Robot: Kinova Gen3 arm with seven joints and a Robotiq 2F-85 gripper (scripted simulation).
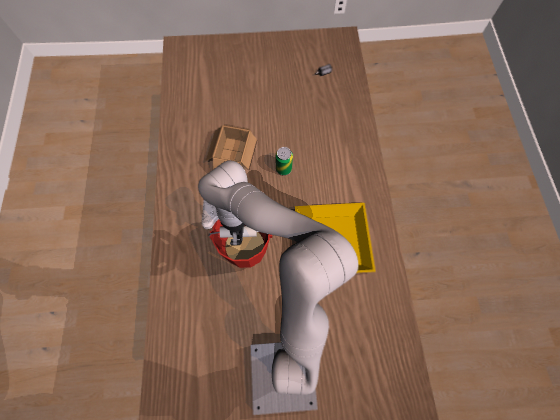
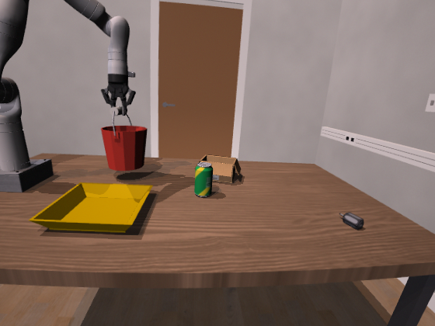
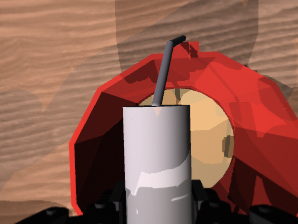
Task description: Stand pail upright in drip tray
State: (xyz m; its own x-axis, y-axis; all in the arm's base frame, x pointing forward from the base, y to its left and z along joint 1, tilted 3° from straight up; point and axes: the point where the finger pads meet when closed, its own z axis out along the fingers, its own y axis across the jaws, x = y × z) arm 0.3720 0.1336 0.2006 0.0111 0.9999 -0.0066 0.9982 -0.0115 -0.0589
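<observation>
Hanging from my hand (image 2: 117, 104), the red pail (image 2: 124, 147) is upright in the air above the tabletop (image 2: 248, 221), its shadow on the wood beneath it. My fingers are clamped on the thick white grip of its handle (image 2: 115, 123). The yellow drip tray (image 2: 83, 224) lies apart from it, nearer the exterior camera. A green can (image 2: 203, 179) stands near a cardboard box (image 2: 225, 166).

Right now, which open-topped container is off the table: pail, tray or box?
The red pail, hanging by its handle from the gripper. The yellow drip tray and cardboard box both rest on the table.
</observation>
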